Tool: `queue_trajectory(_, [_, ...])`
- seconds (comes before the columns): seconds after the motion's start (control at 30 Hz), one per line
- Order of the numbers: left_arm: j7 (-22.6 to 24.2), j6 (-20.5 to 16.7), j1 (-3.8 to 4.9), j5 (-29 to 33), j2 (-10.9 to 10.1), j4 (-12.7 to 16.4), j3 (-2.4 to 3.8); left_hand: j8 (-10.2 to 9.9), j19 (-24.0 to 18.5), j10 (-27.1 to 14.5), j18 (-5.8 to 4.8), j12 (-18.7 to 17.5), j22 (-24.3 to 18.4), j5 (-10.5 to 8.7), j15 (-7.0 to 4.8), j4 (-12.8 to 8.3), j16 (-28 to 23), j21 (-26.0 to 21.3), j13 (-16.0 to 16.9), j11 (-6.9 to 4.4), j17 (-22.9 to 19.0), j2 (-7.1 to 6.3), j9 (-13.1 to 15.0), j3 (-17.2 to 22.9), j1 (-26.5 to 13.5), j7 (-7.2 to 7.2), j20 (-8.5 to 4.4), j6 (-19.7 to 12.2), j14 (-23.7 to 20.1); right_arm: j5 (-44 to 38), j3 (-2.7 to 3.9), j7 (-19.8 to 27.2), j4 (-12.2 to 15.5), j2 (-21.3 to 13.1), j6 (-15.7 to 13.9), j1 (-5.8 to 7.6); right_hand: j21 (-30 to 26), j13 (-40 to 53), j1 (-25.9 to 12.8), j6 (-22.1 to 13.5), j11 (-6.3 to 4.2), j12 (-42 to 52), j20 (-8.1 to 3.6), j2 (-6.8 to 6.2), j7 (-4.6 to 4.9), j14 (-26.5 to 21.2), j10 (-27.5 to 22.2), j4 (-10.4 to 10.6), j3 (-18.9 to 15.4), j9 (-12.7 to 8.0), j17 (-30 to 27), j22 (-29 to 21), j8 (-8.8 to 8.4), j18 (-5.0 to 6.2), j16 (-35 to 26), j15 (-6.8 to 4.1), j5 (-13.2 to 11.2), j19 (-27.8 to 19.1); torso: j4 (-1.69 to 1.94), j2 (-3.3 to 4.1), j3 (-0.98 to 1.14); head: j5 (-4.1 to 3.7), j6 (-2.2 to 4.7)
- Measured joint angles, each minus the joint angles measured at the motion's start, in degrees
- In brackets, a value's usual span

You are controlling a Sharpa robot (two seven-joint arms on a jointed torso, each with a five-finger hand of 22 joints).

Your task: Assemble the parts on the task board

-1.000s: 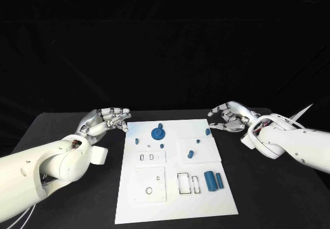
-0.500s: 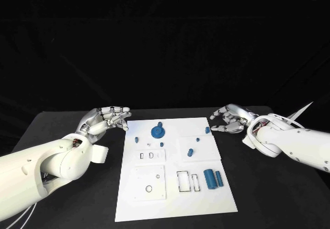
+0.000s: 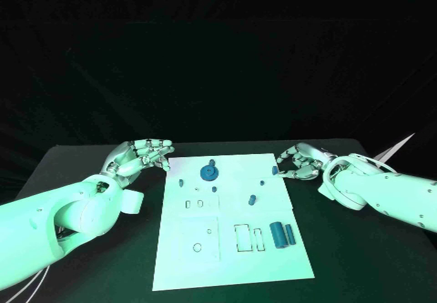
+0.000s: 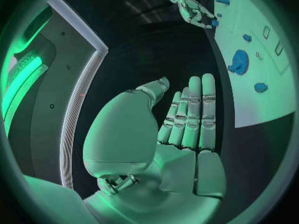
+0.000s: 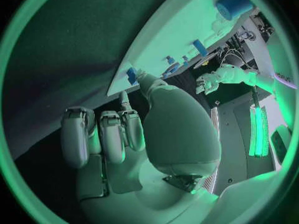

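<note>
- Since a second ago the right hand (image 3: 303,163) has crept in toward the far right edge of the task board (image 3: 232,252); its fingers (image 3: 290,172), curled but with nothing between them, now reach to the small blue peg (image 3: 275,170) standing near that edge, probably so it can be pinched next.
- Seen from the right wrist, the thumb tip sits right against that peg (image 5: 131,75), though I cannot tell whether it actually touches.
- Meanwhile the left hand (image 3: 138,159) has hardly shifted: it hangs just off the board's far left corner, its fingers (image 4: 194,109) straight, side by side and holding nothing, seemingly parked out of the way.
- Out from the hands, the board lies flat in the middle of the bench (image 3: 364,259), lengthwise away from the robot.
- On it, the blue gear (image 3: 209,172) sits at the far end, with a small piece (image 3: 181,183) near the left edge and another (image 3: 251,201) near the middle.
- Two blue cylinders (image 3: 283,235) lie side by side at the near right, beside empty rectangular slots (image 3: 249,238), so the assembly looks barely begun.
</note>
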Motion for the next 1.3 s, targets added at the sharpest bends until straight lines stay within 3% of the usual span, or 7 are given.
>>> queue_trajectory(0.4, [-0.05,-0.01,0.0,-0.01,-0.02,-0.05,0.0,0.0,0.03,0.0,0.0,0.0,0.0,0.0,0.0,0.0,0.0,0.0,0.0,0.0,0.0,0.0,0.0,0.0,0.0,0.0,-0.01,0.0,0.0,0.34,0.0,0.11,0.06,0.7,-0.01,-0.44,0.44,0.0,0.0,0.7,-0.01,0.59,-0.01,0.02,-0.64,0.0,-0.01,0.01,0.0,0.03,0.0,0.0,0.02,0.0,0.01,-0.01,0.0,0.0,0.0,0.0,-0.03,0.13,-0.2])
queue_trajectory(0.47, [-0.08,-0.01,0.0,-0.01,-0.04,-0.05,0.0,0.0,0.01,0.0,0.0,0.0,0.01,0.0,0.0,0.0,0.0,0.0,0.0,0.0,0.0,0.0,0.01,0.0,0.0,0.0,0.0,0.0,0.0,0.37,0.0,0.1,0.06,0.75,0.01,-0.47,0.44,0.0,0.99,0.77,-0.02,0.75,-0.01,1.01,-0.71,0.0,-0.01,0.01,0.0,0.04,0.0,0.0,0.14,0.0,0.01,-0.01,0.0,0.0,-0.01,0.0,-0.03,0.15,-0.21])
queue_trajectory(0.7, [-0.15,-0.01,0.0,-0.01,-0.08,-0.05,0.0,0.0,0.0,0.0,0.0,0.0,0.0,0.0,0.0,0.0,0.0,0.0,0.0,0.0,0.0,0.0,0.01,0.0,0.0,0.0,0.01,0.0,0.0,0.42,0.0,-0.06,-0.03,0.88,0.15,-0.54,0.44,0.0,0.96,2.19,-0.04,0.76,-0.02,1.0,-1.11,-0.01,-0.02,0.02,0.02,0.11,0.0,0.0,0.16,0.0,0.01,-0.02,0.0,0.0,-0.02,-0.01,-0.04,0.06,-0.26])
queue_trajectory(0.73, [-0.16,-0.01,0.0,-0.01,-0.08,-0.05,0.0,0.0,0.0,0.0,0.0,0.0,0.01,0.0,0.0,0.0,0.0,0.0,0.0,0.0,0.01,0.0,0.01,0.0,0.0,0.0,0.0,0.0,0.0,0.42,0.01,-0.08,-0.05,0.91,0.19,-0.54,0.44,0.0,0.95,2.24,-0.46,0.76,-0.02,1.0,-1.15,-0.01,-0.45,0.02,0.02,0.13,0.0,0.0,0.16,0.0,0.01,-0.02,0.0,0.0,-0.02,-0.01,-0.04,0.04,-0.26])
queue_trajectory(0.8, [-0.17,-0.01,0.0,-0.01,-0.1,-0.05,0.0,0.0,0.01,0.0,0.0,0.0,0.01,0.0,0.0,0.0,0.0,0.0,0.0,0.0,0.0,0.0,0.01,0.0,0.0,0.0,-0.01,0.0,0.0,0.43,0.01,-0.12,-0.12,1.0,0.29,-0.55,0.45,0.0,0.95,2.68,-0.44,0.76,-0.02,1.01,-1.21,-0.01,-0.42,0.02,0.02,0.15,0.0,0.0,0.84,0.0,0.01,-0.03,0.0,0.0,-0.01,-0.02,-0.04,0.04,-0.26])
queue_trajectory(0.93, [-0.2,-0.01,0.0,-0.01,-0.13,-0.05,0.0,0.0,0.03,0.0,0.01,0.0,0.01,0.0,0.0,0.0,0.0,0.0,0.0,0.0,0.0,0.0,0.01,0.0,0.0,0.0,-0.01,0.0,0.0,0.44,0.01,-0.23,-0.26,1.29,0.45,-0.64,0.47,0.0,1.48,2.94,-0.44,1.08,-0.04,3.18,-1.44,-0.01,-0.42,0.03,0.03,0.16,0.0,0.0,0.83,0.0,0.01,-0.04,0.0,0.0,-0.01,-0.02,-0.03,0.03,-0.26])
queue_trajectory(1.3, [-0.26,0.0,0.0,-0.01,-0.2,-0.03,0.0,0.0,0.01,0.0,0.0,0.0,0.01,0.0,0.0,0.0,0.0,0.0,0.0,0.0,0.0,0.0,0.01,0.0,0.0,0.0,-0.01,0.0,0.0,0.47,0.0,-0.7,-0.61,1.94,0.52,-0.71,1.16,0.0,1.47,3.34,-0.45,1.2,-0.04,3.18,-1.45,-0.02,-0.41,0.03,0.03,0.19,0.0,0.0,0.84,0.0,0.01,-0.05,0.0,0.0,-0.03,0.0,0.01,0.05,-0.28])
